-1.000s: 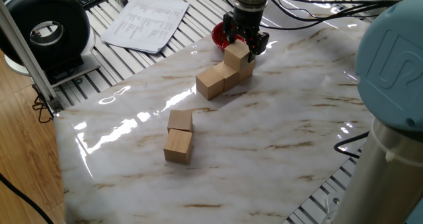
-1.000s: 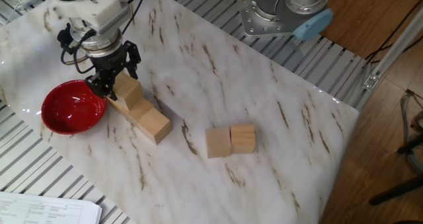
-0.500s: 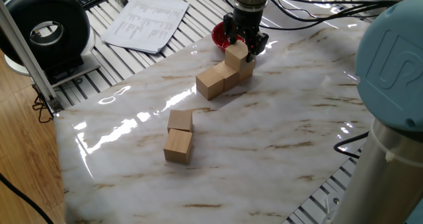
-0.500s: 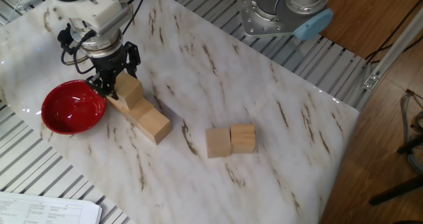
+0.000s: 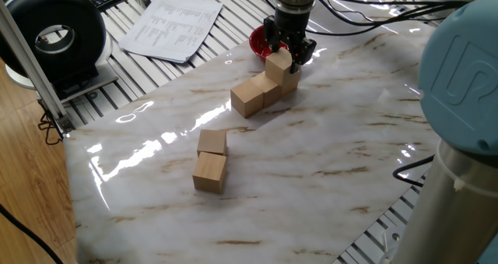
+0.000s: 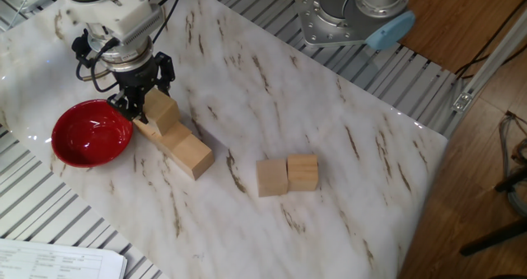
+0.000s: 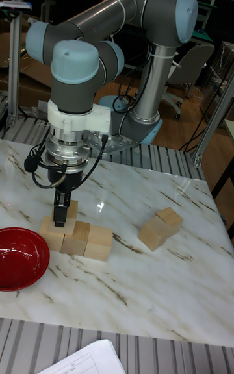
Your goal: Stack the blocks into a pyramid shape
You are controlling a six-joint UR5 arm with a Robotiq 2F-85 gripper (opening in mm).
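In the upper middle of the one fixed view, the gripper (image 5: pixel 285 56) is clenched around a top block (image 5: pixel 278 65) that sits on a row of three blocks (image 5: pixel 263 93) just beside the red bowl (image 6: pixel 90 132). Two more blocks (image 5: pixel 211 157) lie touching each other lower left of centre on the marble table (image 5: pixel 327 163), well apart from the row.

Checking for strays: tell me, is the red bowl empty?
Empty: the red bowl shows only its glossy inside, and all visible blocks are outside it.
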